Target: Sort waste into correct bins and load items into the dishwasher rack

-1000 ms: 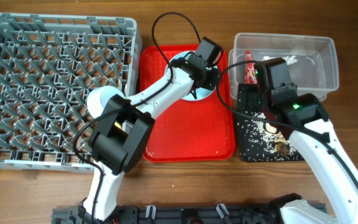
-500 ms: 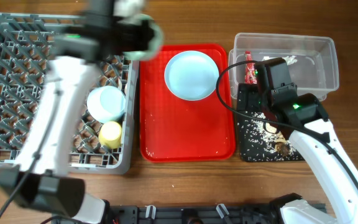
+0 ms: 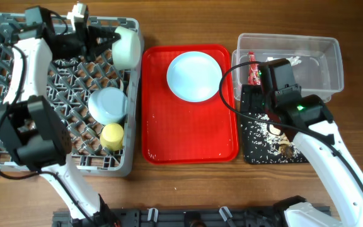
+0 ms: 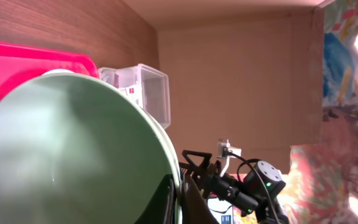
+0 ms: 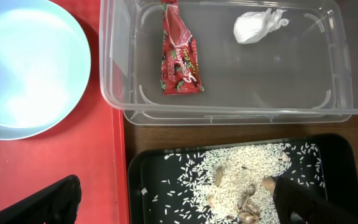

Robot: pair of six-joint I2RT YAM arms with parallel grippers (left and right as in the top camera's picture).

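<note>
Dishwasher rack (image 3: 80, 75): was set at 9 o'clock; bowl (image 3: 108, 104) and cup (image 3: 112, 135) were loaded.
Clear tub (image 3: 340, 66): at 2 o'clock; wrapper (image 5: 180, 59) and tissue (image 5: 257, 26) were contained.
Left gripper (image 3: 108, 40): was clenched on pale dish (image 3: 128, 45), rack's 1 o'clock corner.
Right gripper (image 5: 179, 205): was spread wide above black tray (image 5: 337, 158).

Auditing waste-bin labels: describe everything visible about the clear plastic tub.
The clear plastic tub is rectangular and transparent, with rounded corners, a raised rim and no lid. It stands upright on the wooden table, its left rim at or over the red serving tray's edge, and a strip of bare wood apart from the black tray. Inside lie a red snack wrapper near the left end and a crumpled white tissue by the far wall. No gripper touches it.
</note>
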